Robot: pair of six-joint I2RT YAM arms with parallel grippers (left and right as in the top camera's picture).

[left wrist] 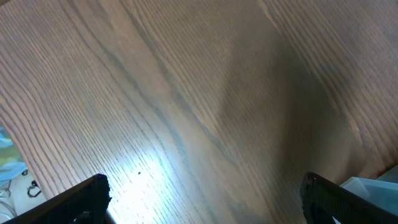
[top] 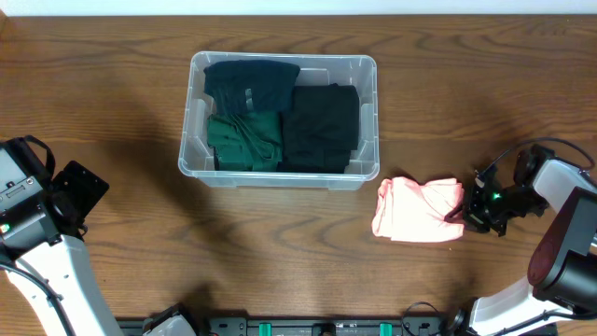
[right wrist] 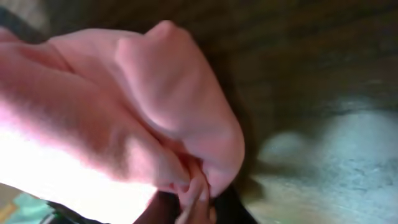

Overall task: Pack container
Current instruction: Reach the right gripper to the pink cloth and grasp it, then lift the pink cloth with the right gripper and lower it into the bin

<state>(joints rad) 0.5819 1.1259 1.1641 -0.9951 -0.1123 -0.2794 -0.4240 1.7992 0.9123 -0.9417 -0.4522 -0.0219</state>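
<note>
Container is a clear rectangular plastic bin with rounded corners and a lipped rim, see-through walls. It sits on the wood-grain counter, at the far centre, long side across my view. Three folded garments inside cover the base: a dark teal one at the far left, a green one at the near left just beside it, and a black one filling the right half. There's a small pale tag on the dark teal piece, too small to read. I can't make out any other writing. A pink garment lies folded on the counter outside the bin, near its near-right corner and not touching it. The right gripper is at that garment's right edge. On the right wrist cam the pink cloth fills the left half of the view and a fold of it is pinched between the dark fingers at the bottom. The left gripper is at the near-left of the counter, well apart from the bin. Its fingers are spread wide with bare wood between them and hold nothing.
</note>
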